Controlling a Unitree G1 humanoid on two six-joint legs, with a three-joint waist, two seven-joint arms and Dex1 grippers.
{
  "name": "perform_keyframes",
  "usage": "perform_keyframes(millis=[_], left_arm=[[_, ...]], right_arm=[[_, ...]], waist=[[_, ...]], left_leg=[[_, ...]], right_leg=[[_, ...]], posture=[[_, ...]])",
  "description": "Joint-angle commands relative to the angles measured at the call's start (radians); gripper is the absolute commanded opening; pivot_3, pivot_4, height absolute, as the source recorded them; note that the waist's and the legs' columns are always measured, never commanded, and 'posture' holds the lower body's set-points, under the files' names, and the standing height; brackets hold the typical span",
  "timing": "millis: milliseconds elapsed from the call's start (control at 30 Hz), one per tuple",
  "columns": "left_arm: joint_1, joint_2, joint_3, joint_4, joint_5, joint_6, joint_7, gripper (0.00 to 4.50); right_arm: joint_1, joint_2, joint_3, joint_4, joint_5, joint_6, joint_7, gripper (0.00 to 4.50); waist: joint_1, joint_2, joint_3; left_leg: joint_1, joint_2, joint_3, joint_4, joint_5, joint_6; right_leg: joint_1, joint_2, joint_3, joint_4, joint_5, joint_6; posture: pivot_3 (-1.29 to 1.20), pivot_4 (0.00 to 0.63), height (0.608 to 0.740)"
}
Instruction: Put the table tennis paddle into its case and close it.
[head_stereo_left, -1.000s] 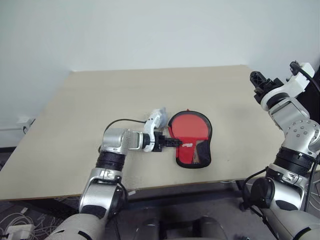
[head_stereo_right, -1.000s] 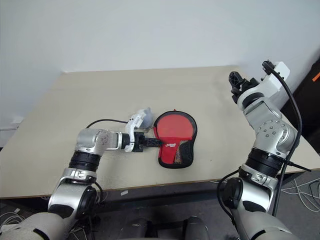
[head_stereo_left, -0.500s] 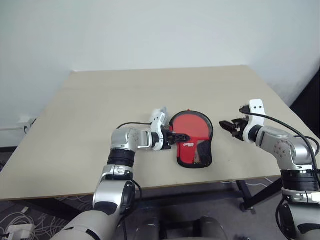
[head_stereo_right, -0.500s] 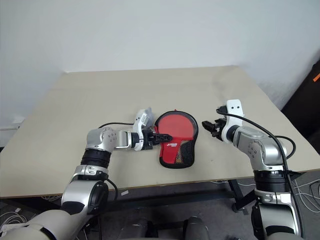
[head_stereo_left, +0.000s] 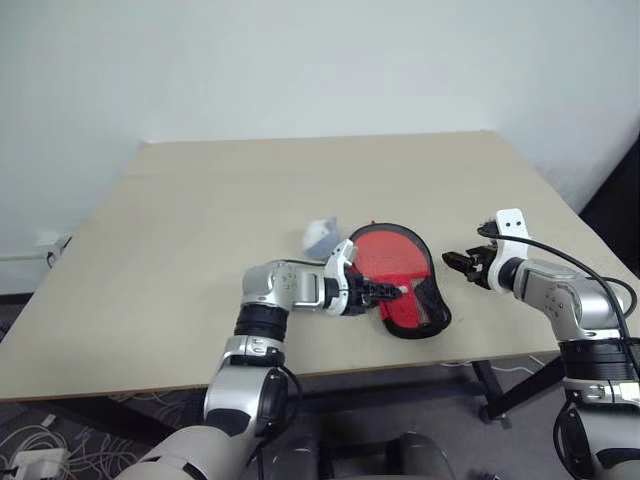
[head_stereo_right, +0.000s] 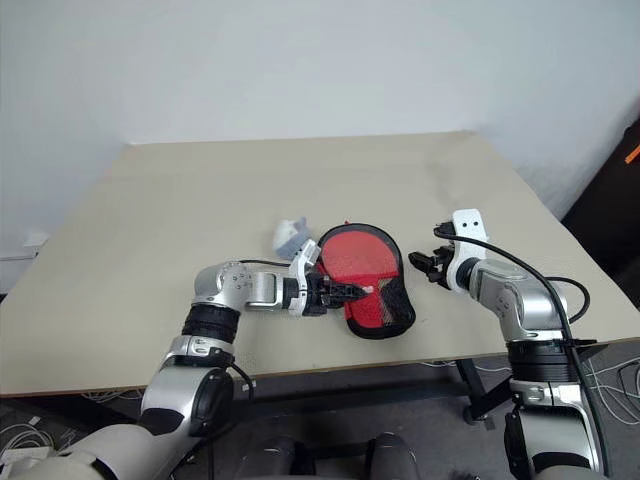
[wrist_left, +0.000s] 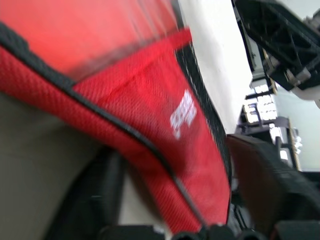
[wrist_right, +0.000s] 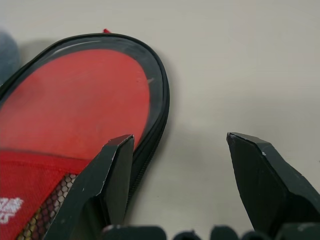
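- Near the front middle of the table (head_stereo_left: 200, 220) lies the case (head_stereo_left: 405, 290), flat on the top, with the table tennis paddle (head_stereo_left: 385, 258) inside it: its red face shows through the clear panel at the far end.
- By my reading the step in hand is the closing. The paddle looks fully seated, so what remains is to steady the pouch and run the zip round its edge.
- To do that well I judge one side should pin the case flat while the other draws along the black piping, following the curve rather than pulling straight. Otherwise the whole pouch may slide or swing on the smooth top.
- Its long axis runs from far-left to near-right. The round head points away toward the far left, and the narrower mesh end points to the near right, toward the table's front edge.
- My left gripper (head_stereo_left: 385, 291) reaches in from the left, its fingers closing on the case's left edge near the logo; I cannot tell whether they have a firm pinch yet.
- My right gripper (wrist_right: 177, 175) hovers just to the right of the case, fingers spread with bare table between them, touching nothing.
- Just beyond the case to the left sits a small grey object (head_stereo_left: 321, 235).
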Motion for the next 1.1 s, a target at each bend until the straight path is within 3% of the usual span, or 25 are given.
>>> perform_keyframes(millis=[33, 200, 500, 767, 900, 1100], left_arm=[[-0.01, -0.002, 0.024, -0.033, -0.033, 0.006, 0.016, 1.9], [0.002, -0.005, 0.037, -0.048, -0.059, 0.032, 0.028, 0.09], [0.018, -0.03, 0.088, -0.059, -0.072, 0.099, 0.116, 0.04], [0.076, 0.015, 0.03, -0.24, -0.231, 0.283, 0.071, 0.04], [0.117, 0.159, -0.212, -0.235, -0.323, 0.286, 0.107, 0.04], [0.167, 0.245, -0.32, -0.294, -0.575, 0.286, 0.13, 0.04]], right_arm=[[-0.027, 0.004, -0.044, -0.002, -0.017, -0.031, -0.017, 3.22], [-0.05, 0.013, -0.064, 0.045, -0.044, -0.053, -0.047, 3.22], [-0.068, 0.034, -0.082, 0.053, -0.055, -0.083, -0.041, 3.22], [-0.091, 0.043, -0.089, 0.06, -0.058, -0.098, -0.025, 3.22], [-0.103, 0.045, -0.084, 0.068, -0.063, -0.101, -0.022, 3.22], [-0.115, 0.05, -0.056, 0.077, -0.084, -0.123, -0.01, 3.22]], waist=[[0.0, 0.0, 0.0], [0.0, 0.0, 0.0], [0.0, 0.0, 0.0], [0.0, 0.0, 0.0], [-0.001, 0.0, 0.0], [0.0, 0.0, 0.0]], left_leg=[[0.0, 0.0, 0.0, 0.0, 0.0, 0.0], [0.0, 0.0, 0.0, 0.0, 0.0, 0.0], [0.0, 0.0, 0.0, 0.0, 0.0, 0.0], [0.0, 0.0, 0.001, 0.0, 0.0, 0.0], [0.0, 0.0, 0.001, 0.0, 0.0, 0.0], [0.0, 0.001, 0.001, 0.0, 0.0, -0.001]], right_leg=[[0.0, 0.0, 0.0, 0.0, 0.0, 0.0], [0.0, 0.0, 0.0, 0.0, 0.0, 0.0], [0.0, 0.0, 0.0, 0.0, 0.0, 0.0], [-0.001, 0.0, 0.001, 0.0, 0.0, 0.0], [0.0, 0.0, 0.001, 0.0, 0.001, -0.002], [-0.001, 0.001, 0.002, 0.001, 0.002, -0.003]], posture=[[0.0, 0.0, 0.724], [0.0, 0.0, 0.724], [0.0, 0.0, 0.724], [0.0, 0.0, 0.724], [0.0, 0.0, 0.724], [0.0, 0.0, 0.724]])
